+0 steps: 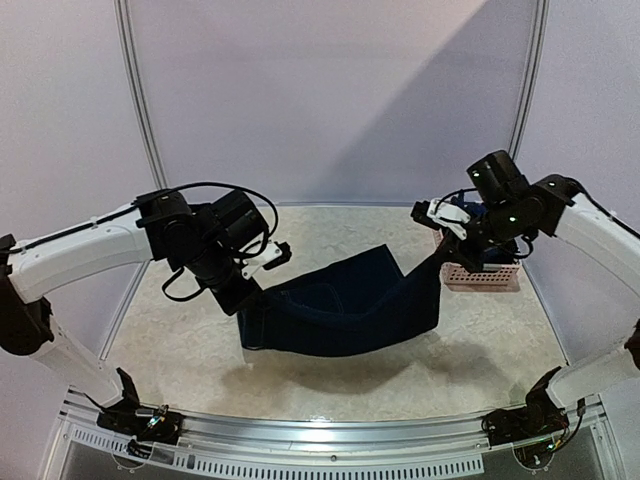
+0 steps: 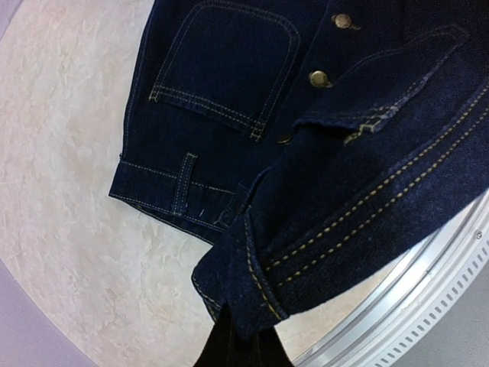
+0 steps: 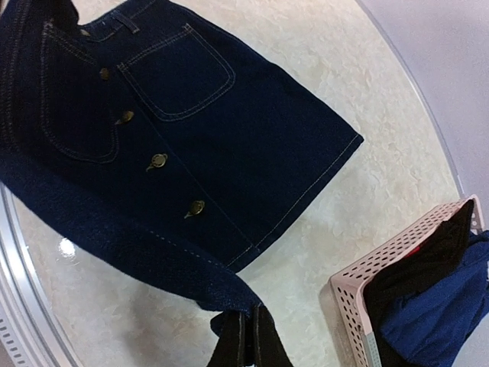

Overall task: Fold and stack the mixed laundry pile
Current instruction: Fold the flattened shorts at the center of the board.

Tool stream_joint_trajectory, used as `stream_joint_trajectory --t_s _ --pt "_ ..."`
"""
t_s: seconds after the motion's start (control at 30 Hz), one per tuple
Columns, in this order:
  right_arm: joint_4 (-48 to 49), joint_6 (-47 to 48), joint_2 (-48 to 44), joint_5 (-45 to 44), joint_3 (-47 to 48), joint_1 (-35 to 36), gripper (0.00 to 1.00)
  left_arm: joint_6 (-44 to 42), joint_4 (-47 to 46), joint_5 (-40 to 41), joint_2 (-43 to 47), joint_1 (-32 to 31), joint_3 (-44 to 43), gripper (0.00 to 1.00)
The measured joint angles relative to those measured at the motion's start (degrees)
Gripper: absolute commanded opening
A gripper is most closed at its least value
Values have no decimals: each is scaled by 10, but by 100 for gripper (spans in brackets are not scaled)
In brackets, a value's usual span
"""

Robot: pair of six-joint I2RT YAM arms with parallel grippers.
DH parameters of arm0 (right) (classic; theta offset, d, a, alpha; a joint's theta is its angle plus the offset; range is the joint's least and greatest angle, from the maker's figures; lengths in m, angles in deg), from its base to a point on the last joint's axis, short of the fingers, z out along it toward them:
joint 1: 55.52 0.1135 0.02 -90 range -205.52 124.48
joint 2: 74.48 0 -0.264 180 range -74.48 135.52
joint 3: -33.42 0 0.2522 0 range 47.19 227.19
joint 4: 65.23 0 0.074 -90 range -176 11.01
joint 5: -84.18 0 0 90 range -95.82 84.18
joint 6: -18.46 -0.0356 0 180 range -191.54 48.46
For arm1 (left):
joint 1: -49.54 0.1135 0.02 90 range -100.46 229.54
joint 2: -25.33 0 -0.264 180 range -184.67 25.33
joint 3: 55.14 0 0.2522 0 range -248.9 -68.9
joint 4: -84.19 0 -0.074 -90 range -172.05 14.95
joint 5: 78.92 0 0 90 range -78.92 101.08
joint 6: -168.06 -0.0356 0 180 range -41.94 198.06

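— What are your jaws doing?

— Both are clenched. My left gripper [image 1: 250, 290] pinches one end of the denim [image 1: 340, 310] left of centre in the overhead view. My right gripper [image 1: 443, 248] pinches the other end, higher up on the right.

— So where is the denim?

— It is slung between my two arms across the middle of the frame, sagging like a hammock over the table [image 1: 330, 385]. I cannot tell whether its low middle touches the surface.

— How does it look?

— It is dark navy, with tan stitching [image 2: 359, 206] in double rows along the seams. My right wrist view shows a row of brass-coloured buttons [image 3: 157, 160] running down the front, with a patch pocket [image 3: 179, 76] beside them at upper centre. My left wrist view shows a belt loop [image 2: 183, 183] on the band at centre left.

— Is there anything to read on it?

— The buttons are too small for me to make out any marking.

— And the rest of the laundry?

— A pink perforated basket [image 3: 359, 283] sits at the lower right of my right wrist view. A black cloth [image 3: 428, 260] and a blue cloth [image 3: 435, 313] are bundled inside it. In the overhead view it stands just below my right gripper.
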Motion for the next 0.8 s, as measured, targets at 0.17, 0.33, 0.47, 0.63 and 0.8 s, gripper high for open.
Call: stream_joint_trajectory --t_s 0.17,0.33,0.47,0.63,0.8 --pt "37 -13 122 -30 38 0 0 2 -3 4 -60 34 5 0" --pt "60 -23 212 -59 82 -2 0 1 -15 24 -109 83 6 0" --pt "75 -32 279 -74 132 -6 0 -1 -28 34 -148 117 4 0" --pt "82 -47 357 -86 211 -8 0 -7 -43 39 -191 139 -6 0" --pt "91 -61 428 -115 280 -8 0 -8 -58 39 -208 168 -16 0"
